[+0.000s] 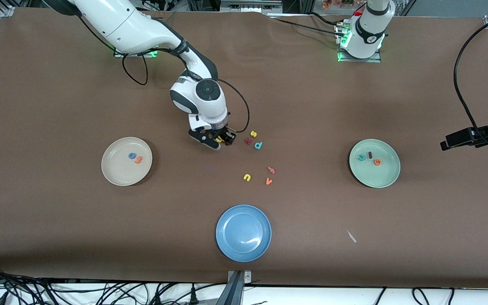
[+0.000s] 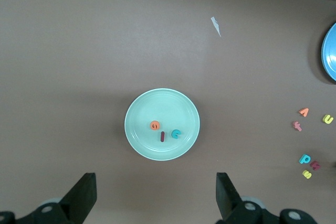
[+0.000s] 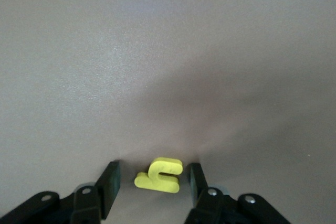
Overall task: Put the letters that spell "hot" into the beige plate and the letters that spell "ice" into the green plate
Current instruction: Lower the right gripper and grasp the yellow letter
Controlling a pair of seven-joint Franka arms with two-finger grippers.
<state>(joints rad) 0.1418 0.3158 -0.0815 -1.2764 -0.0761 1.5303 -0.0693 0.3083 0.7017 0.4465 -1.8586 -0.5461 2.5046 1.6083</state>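
Observation:
My right gripper (image 1: 220,140) (image 3: 152,184) is down at the table near its middle, open, with one finger on each side of the yellow h (image 1: 218,139) (image 3: 160,177). The h lies flat, and a small gap shows between it and each finger. The blue o (image 1: 132,156) and orange t (image 1: 138,159) lie in the beige plate (image 1: 119,171). The green plate (image 1: 379,176) (image 2: 157,103) holds the teal c (image 1: 361,157) (image 2: 176,134), the dark red i (image 1: 370,155) (image 2: 163,136) and the orange e (image 1: 378,162) (image 2: 154,125). My left gripper (image 2: 155,195) waits high up by the green plate, open and empty.
Loose letters lie beside the right gripper: a yellow s (image 1: 253,134), a dark red letter (image 1: 248,141), a teal p (image 1: 259,145), a yellow u (image 1: 247,177), an orange v (image 1: 269,181) and a salmon letter (image 1: 271,170). A blue plate (image 1: 244,233) sits nearest the front camera.

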